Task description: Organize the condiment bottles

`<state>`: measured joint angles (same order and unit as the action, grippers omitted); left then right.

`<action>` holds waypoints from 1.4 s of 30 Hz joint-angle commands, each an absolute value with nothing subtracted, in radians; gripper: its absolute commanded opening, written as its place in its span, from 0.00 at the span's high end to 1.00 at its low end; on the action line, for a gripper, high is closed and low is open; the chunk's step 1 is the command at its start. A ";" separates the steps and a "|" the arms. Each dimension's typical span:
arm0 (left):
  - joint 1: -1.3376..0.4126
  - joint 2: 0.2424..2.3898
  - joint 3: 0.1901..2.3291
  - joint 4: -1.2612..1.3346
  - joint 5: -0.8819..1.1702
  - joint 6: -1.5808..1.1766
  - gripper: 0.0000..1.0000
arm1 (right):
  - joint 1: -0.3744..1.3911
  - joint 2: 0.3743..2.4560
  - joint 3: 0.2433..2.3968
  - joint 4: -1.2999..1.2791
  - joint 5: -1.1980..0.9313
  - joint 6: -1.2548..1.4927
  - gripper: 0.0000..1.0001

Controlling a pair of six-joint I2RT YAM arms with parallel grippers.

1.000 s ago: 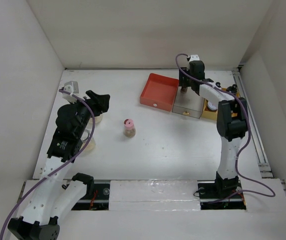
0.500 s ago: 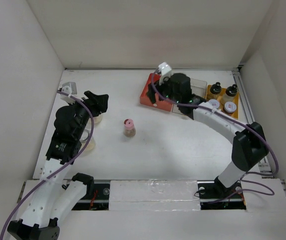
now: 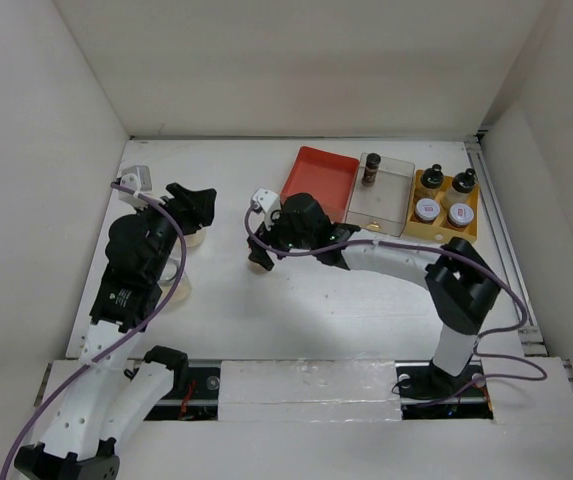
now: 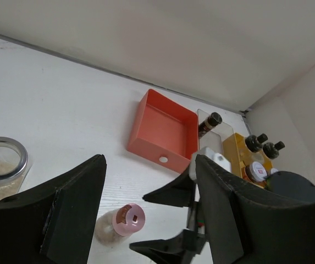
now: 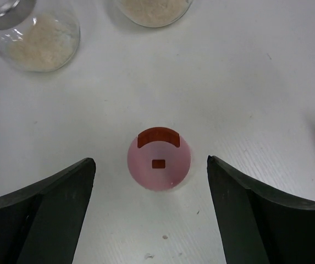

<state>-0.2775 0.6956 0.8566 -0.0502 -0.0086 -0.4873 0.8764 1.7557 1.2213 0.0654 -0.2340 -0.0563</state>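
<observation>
A small jar with a pink lid (image 5: 158, 163) stands upright on the white table. My right gripper (image 5: 150, 161) is open above it, a finger on each side and apart from it. The top view shows this gripper (image 3: 263, 245) over the jar (image 3: 258, 263), which is mostly hidden. The left wrist view also shows the jar (image 4: 125, 220). My left gripper (image 3: 198, 205) is open and empty above a silver-rimmed jar of beige grains (image 4: 0, 165). A second such jar (image 3: 176, 290) stands by the left arm. A dark bottle (image 3: 371, 168) stands in the clear tray (image 3: 391, 205).
A red tray (image 3: 318, 177) sits empty at the back, left of the clear tray. A yellow tray (image 3: 444, 195) at the back right holds two black-topped bottles (image 3: 432, 178) and two white-lidded jars (image 3: 426, 208). White walls enclose the table on three sides.
My right arm has swung from the trays at the back right to the table's middle, over the pink-lidded jar. The dark bottle now stands free in the clear tray. The left arm has barely moved.
</observation>
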 commanded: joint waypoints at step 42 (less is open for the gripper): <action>-0.272 0.701 0.859 -0.015 0.031 -0.485 0.39 | 0.158 1.727 1.318 0.084 0.224 0.080 0.54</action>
<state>-0.2775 0.6998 0.8566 -0.0502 0.0185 -0.4877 0.1726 1.7000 1.2564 0.0525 0.2390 0.0502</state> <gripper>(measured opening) 0.616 0.560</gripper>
